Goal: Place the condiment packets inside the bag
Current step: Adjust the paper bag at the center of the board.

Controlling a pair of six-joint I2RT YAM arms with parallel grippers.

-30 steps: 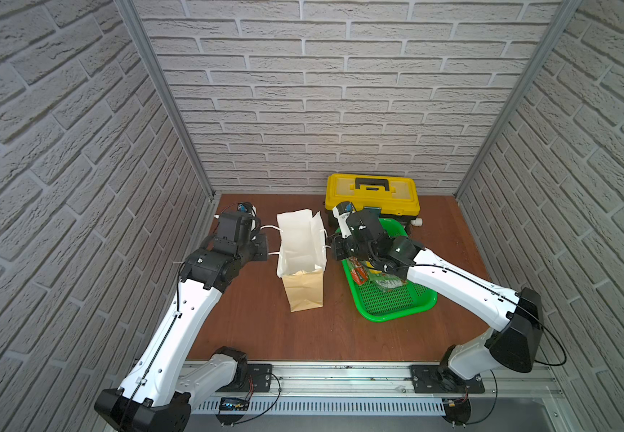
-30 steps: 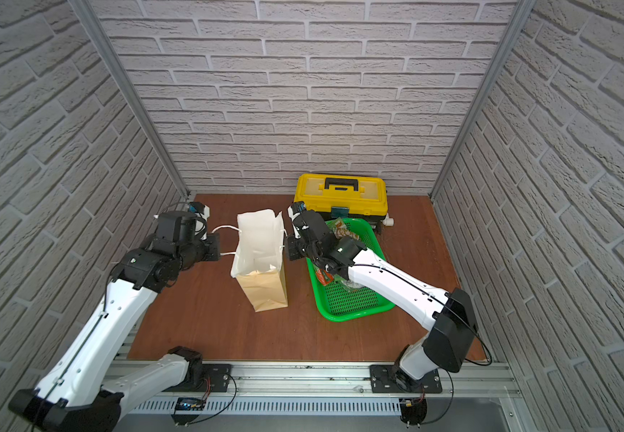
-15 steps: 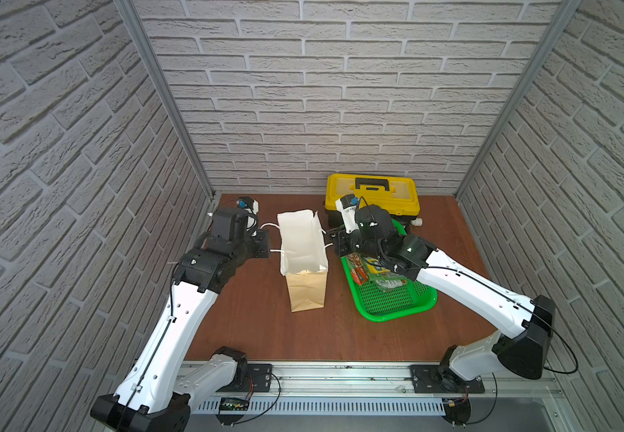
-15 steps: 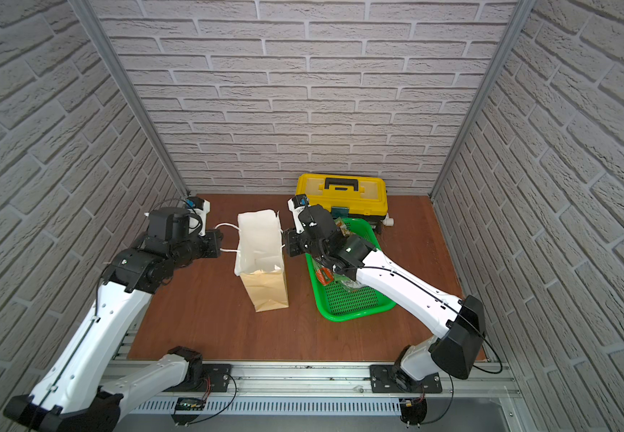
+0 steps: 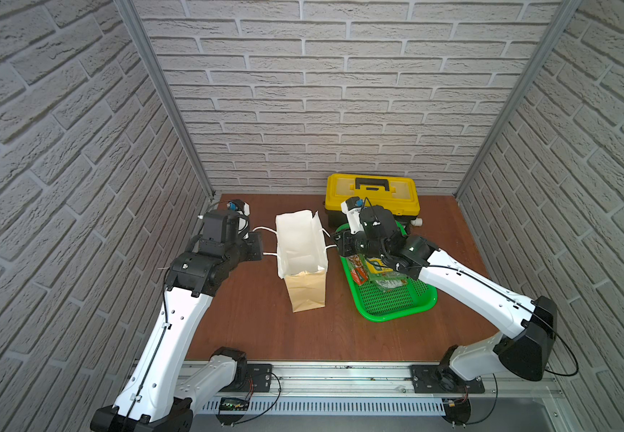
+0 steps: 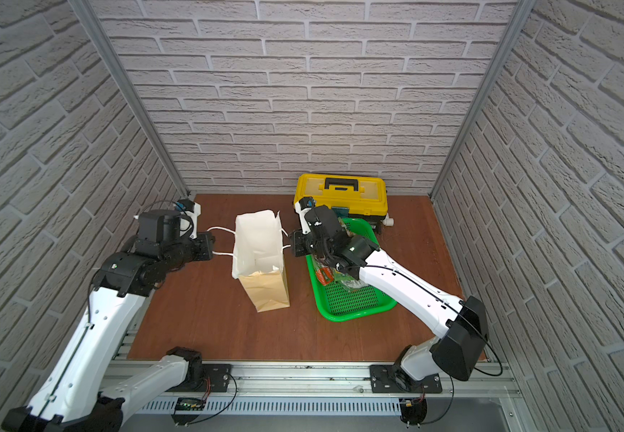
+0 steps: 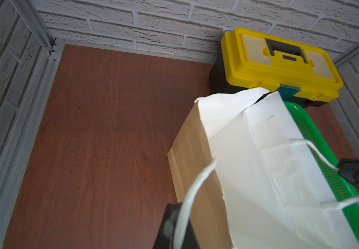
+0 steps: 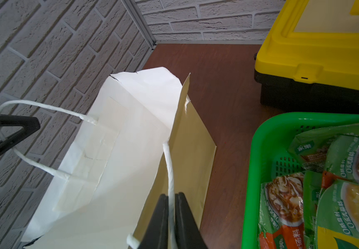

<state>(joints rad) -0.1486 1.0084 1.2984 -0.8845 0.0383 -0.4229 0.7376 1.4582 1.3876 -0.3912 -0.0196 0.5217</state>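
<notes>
Left claw [image 5: 257, 245]: clamped together on the bag's left cord handle [image 5: 265, 229], so that loop is seen stretched out sideways from the rim.
Right claw [image 8: 171, 197]: fingers pretty much together, with the right cord handle [image 8: 170, 168] sandwiched between them. It's held on the basket side of the bag.
Counter [image 5: 265, 329]: brown wood grain. Everything listed below is carried on it.
Bag [image 5: 306, 291]: stood upright around mid-counter, right between the two claws. It's tan kraft outside and white inside. The mouth is spread wide by the two handles, and the white lining is shown in both top views. A small tear can be made out at the far corner of the rim in the wrist views.
Condiment packets [image 5: 374, 271]: not in the bag yet. They're piled overlapping in the basket, mostly green with food pictures plus a red-orange one, and partly hidden under the right arm in the top views.
Green basket [image 5: 396, 312]: perforated plastic, set just beside the bag on its right. The two don't touch.
Yellow toolbox [image 5: 372, 194]: black handle, lid shut, parked behind the basket by the back wall.
</notes>
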